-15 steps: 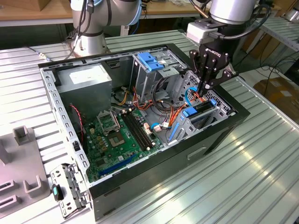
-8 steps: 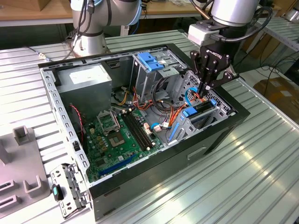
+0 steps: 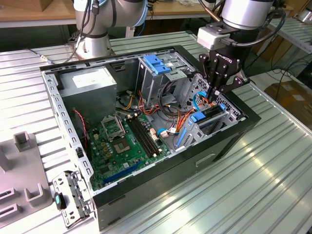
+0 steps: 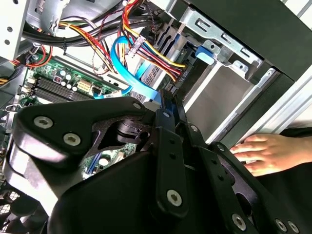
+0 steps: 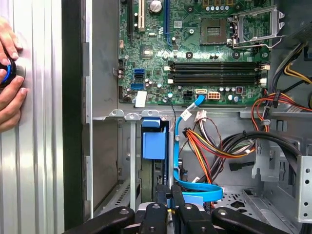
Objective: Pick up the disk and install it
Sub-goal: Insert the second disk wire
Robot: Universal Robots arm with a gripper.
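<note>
The disk (image 3: pixel 210 115), black with blue rails, lies slanted in the drive bay at the front corner of the open computer case (image 3: pixel 56 105), on the exterior view's right. Its blue end tab (image 5: pixel 155 145) shows in the first wrist view. My gripper (image 3: pixel 217 97) stands straight above the disk's raised end. The fingers (image 5: pixel 160 197) are drawn close together at that end, and in the second wrist view my gripper (image 4: pixel 169 97) also looks shut. Whether the tips pinch a rail or only press on the disk is hidden.
A grey drive cage with a light-blue latch plate (image 3: pixel 157 63) stands behind the bay. Bundled cables (image 3: pixel 170 122) and a blue cable (image 5: pixel 195 190) crowd the space beside the disk. The green motherboard (image 3: pixel 122 141) lies lower. A person's hand (image 4: pixel 263 151) rests on the table by the case.
</note>
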